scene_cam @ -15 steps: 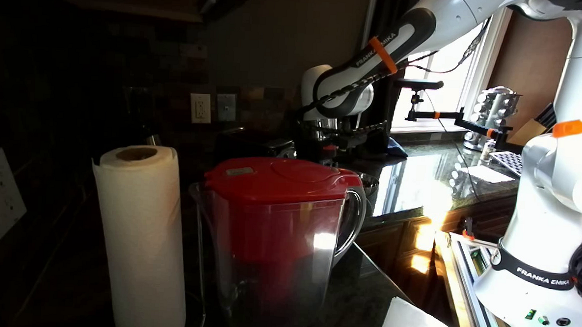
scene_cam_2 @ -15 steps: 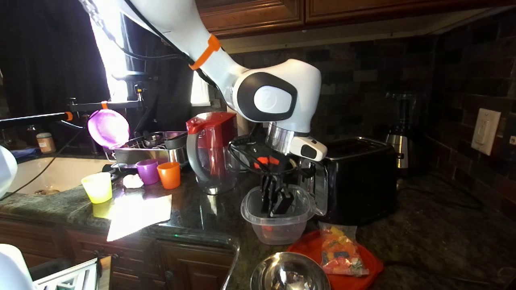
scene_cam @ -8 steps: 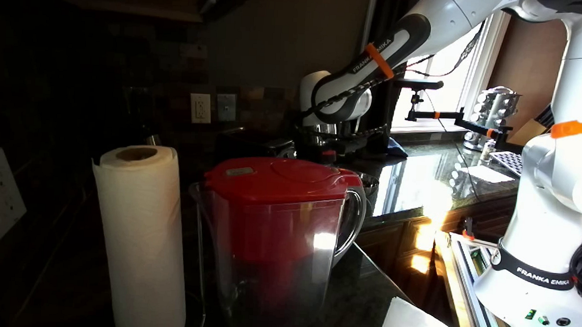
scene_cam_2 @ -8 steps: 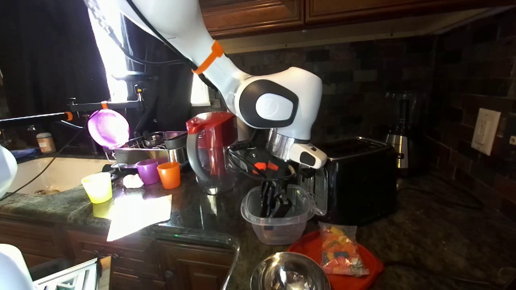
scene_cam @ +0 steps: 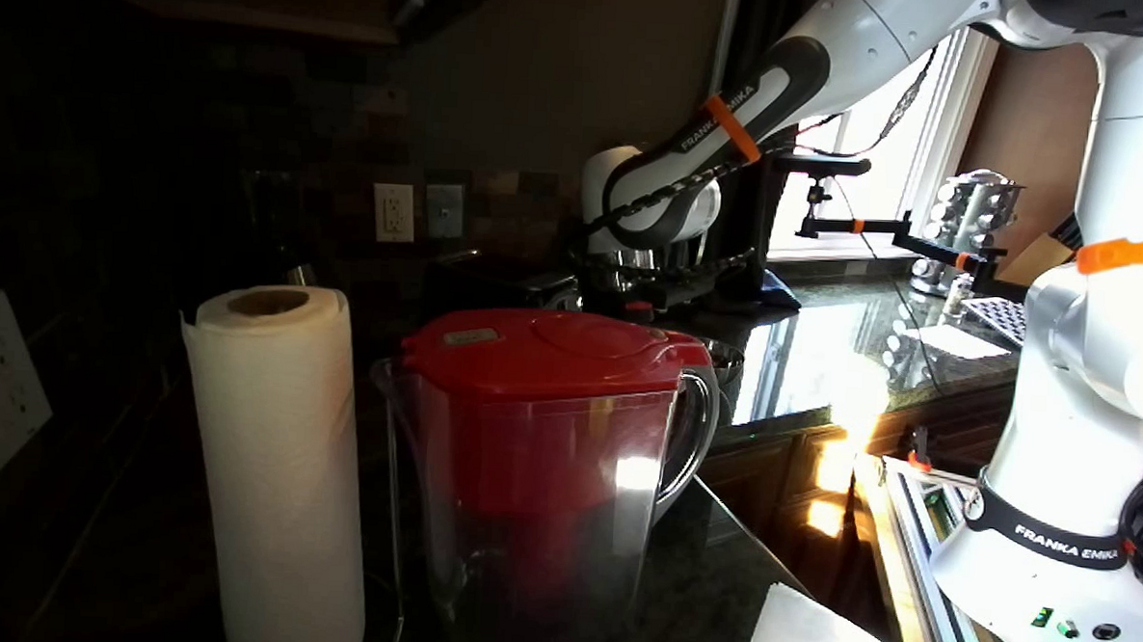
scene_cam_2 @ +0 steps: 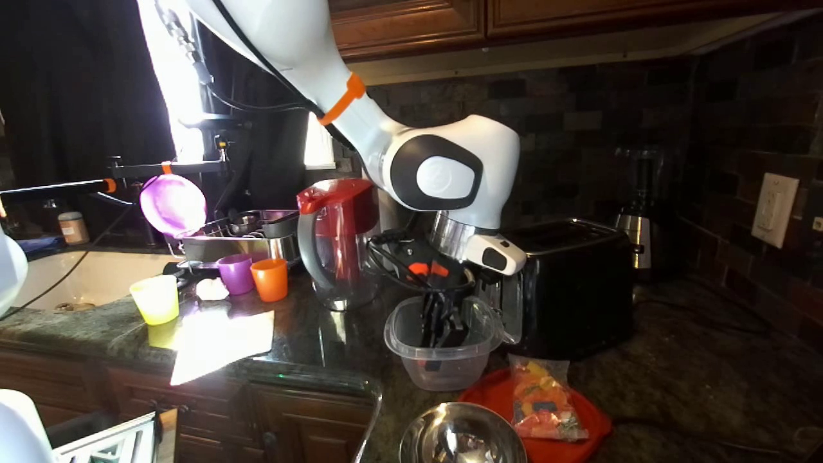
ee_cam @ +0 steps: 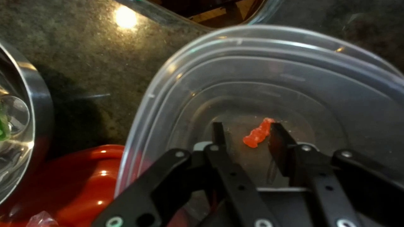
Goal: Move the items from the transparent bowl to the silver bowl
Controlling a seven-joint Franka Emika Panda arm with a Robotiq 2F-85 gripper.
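Observation:
The transparent bowl (scene_cam_2: 450, 373) stands on the dark counter beside the toaster. In the wrist view the transparent bowl (ee_cam: 227, 69) holds a red-orange gummy candy (ee_cam: 258, 134) on its floor. My gripper (ee_cam: 247, 125) is open and points down into the bowl. The candy appears between the fingertips, nearer the right finger; I cannot tell if they touch. In an exterior view the gripper (scene_cam_2: 445, 334) is inside the bowl's rim. The silver bowl (scene_cam_2: 463, 434) stands in front of the transparent bowl. In the wrist view the silver bowl (ee_cam: 42, 104) holds something green and clear.
A red plate (scene_cam_2: 595, 418) with a bag of candy (scene_cam_2: 546, 402) lies beside both bowls. A black toaster (scene_cam_2: 572, 289) is close to the transparent bowl. A red-lidded pitcher (scene_cam_2: 341, 244), an orange cup (scene_cam_2: 270, 280) and a paper towel roll (scene_cam: 280, 482) also stand nearby.
The arm and hand have come down, and the fingertips reach lower inside the transparent bowl. The bowls, plate and bag have not moved.

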